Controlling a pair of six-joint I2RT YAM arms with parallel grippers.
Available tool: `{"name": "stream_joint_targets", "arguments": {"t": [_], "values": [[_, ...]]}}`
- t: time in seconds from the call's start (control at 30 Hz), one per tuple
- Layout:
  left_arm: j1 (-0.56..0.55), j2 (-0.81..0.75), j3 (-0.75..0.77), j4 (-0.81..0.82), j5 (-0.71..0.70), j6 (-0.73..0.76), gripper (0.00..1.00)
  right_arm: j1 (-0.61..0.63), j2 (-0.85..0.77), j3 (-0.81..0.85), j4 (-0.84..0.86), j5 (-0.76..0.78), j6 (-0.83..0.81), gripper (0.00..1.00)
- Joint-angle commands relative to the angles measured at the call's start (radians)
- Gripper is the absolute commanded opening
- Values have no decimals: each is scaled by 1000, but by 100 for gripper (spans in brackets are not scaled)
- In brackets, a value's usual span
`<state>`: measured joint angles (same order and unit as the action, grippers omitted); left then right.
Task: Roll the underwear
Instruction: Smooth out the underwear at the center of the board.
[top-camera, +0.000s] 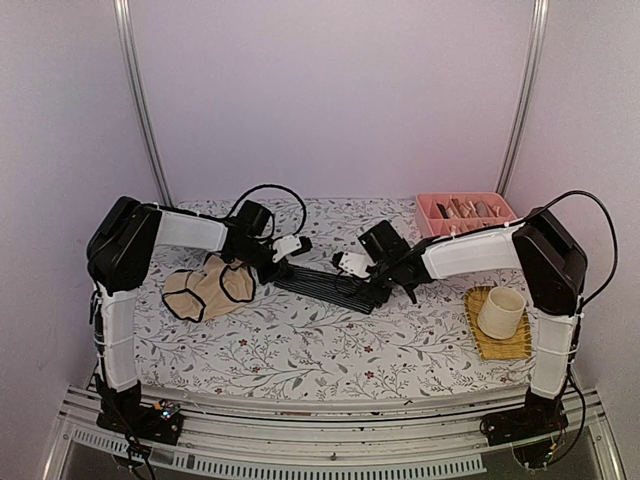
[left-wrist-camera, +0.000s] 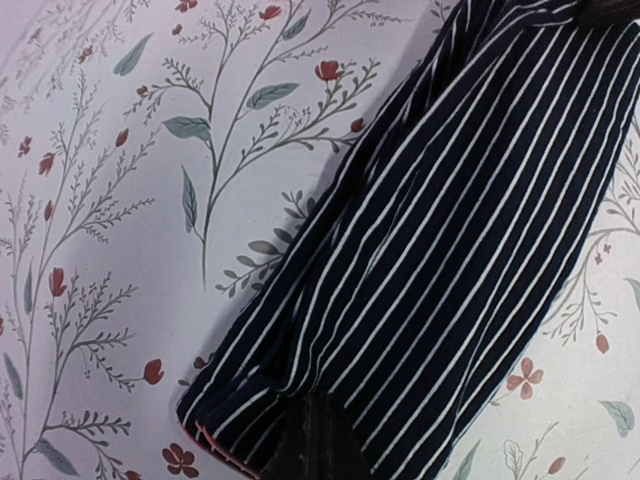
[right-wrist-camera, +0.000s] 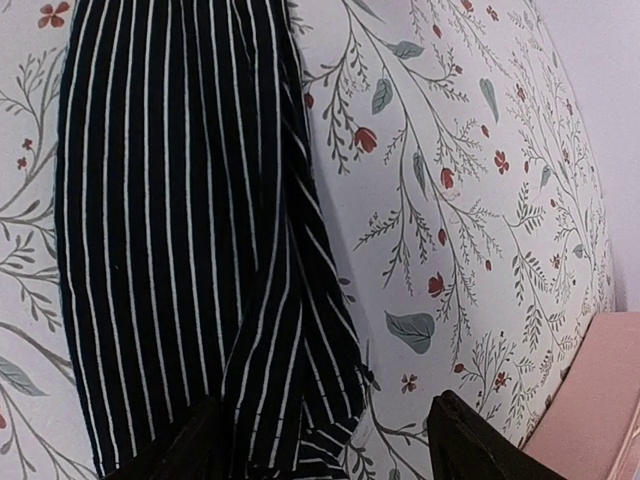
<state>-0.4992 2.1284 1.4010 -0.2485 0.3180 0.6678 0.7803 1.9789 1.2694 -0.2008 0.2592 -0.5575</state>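
Note:
The navy striped underwear (top-camera: 318, 283) lies stretched out as a long flat strip in the middle of the floral cloth. My left gripper (top-camera: 283, 268) is at its left end, shut on the fabric (left-wrist-camera: 450, 230); the pinched fingers (left-wrist-camera: 320, 445) show dark among the stripes. At the strip's right end my right gripper (top-camera: 368, 290) stands open. Its two fingers (right-wrist-camera: 180, 450) straddle the loose end of the cloth (right-wrist-camera: 170, 220) without pinching it. The beige underwear (top-camera: 208, 290) with black edging lies crumpled to the left, under my left arm.
A pink tray (top-camera: 465, 212) with small items stands at the back right; its corner (right-wrist-camera: 600, 400) shows in the right wrist view. A cream cup (top-camera: 500, 312) sits on a yellow mat (top-camera: 478, 335) at the right, near my right arm.

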Motion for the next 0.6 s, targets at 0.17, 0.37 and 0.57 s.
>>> {"name": "stream_joint_targets", "arguments": {"t": [0.17,0.37,0.57], "values": [[7,-21,-22,-12,0,-3,0,5,16,22,59,128,16,72],[7,-24,-27,-13,-1,0,0,-4,4,46,95,223,20,72],[7,-22,-29,-13,6,-2,0,-14,17,65,135,290,21,72]]}}
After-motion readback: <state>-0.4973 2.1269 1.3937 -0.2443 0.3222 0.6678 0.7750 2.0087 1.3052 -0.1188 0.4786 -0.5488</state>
